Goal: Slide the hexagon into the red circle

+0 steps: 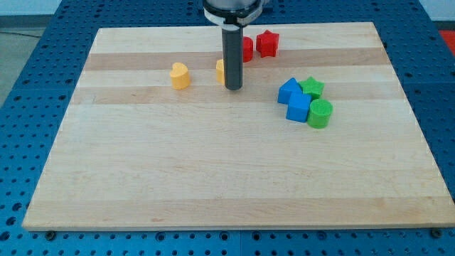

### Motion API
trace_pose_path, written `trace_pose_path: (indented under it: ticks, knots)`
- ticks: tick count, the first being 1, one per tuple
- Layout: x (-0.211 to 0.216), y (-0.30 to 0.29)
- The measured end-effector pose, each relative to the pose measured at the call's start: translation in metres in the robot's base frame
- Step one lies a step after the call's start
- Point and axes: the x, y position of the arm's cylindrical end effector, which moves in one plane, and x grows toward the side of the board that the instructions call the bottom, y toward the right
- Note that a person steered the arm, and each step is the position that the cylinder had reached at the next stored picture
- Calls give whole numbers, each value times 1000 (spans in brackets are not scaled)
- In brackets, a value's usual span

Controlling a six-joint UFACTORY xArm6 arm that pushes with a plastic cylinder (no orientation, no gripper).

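My tip (234,87) rests on the board near the view's top centre. A yellow block (221,70), likely the hexagon, is mostly hidden behind the rod, on its left side and touching it. The red circle block (247,49) sits just above and right of the rod, partly hidden by it. A red star block (267,43) lies right of the red circle.
A yellow heart-shaped block (180,75) lies left of the rod. A cluster sits at the view's right: two blue blocks (289,90) (298,107), a green star (311,87) and a green cylinder (320,113). The wooden board (213,178) ends in blue perforated table.
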Motion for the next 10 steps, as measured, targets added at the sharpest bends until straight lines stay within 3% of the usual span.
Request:
trace_pose_path:
  ticks: [3,5,7,8,9,10]
  knots:
    - [-3,-35]
    - [-43,35]
    - [-18,19]
    - [-13,-25]
    - [-22,-47]
    - [-51,-13]
